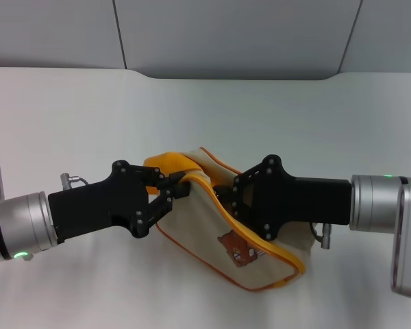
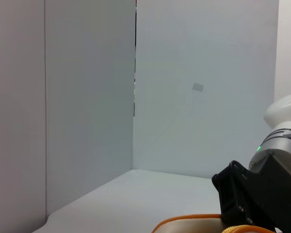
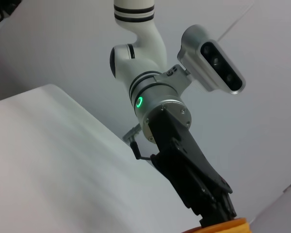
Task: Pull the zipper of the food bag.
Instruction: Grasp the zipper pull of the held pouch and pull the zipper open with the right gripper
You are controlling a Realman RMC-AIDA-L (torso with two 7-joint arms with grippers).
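Note:
The food bag (image 1: 205,236), beige with a brown bear patch (image 1: 241,251), lies at the table's middle. Its yellow-orange zipper (image 1: 282,251) edges the face; the silver pull tab is hidden. The yellow handle (image 1: 168,164) sits at the bag's left top. My left gripper (image 1: 179,189) comes in from the left and is pinched shut on the bag's upper left edge by the handle. My right gripper (image 1: 226,199) comes in from the right and rests against the bag's top, over the zipper band. The left wrist view shows the right gripper's body (image 2: 252,199) and orange trim (image 2: 189,221).
The white table (image 1: 82,116) spreads on all sides of the bag, with a grey wall (image 1: 233,34) behind it. The right wrist view shows the left arm (image 3: 157,99) and its wrist camera (image 3: 213,65).

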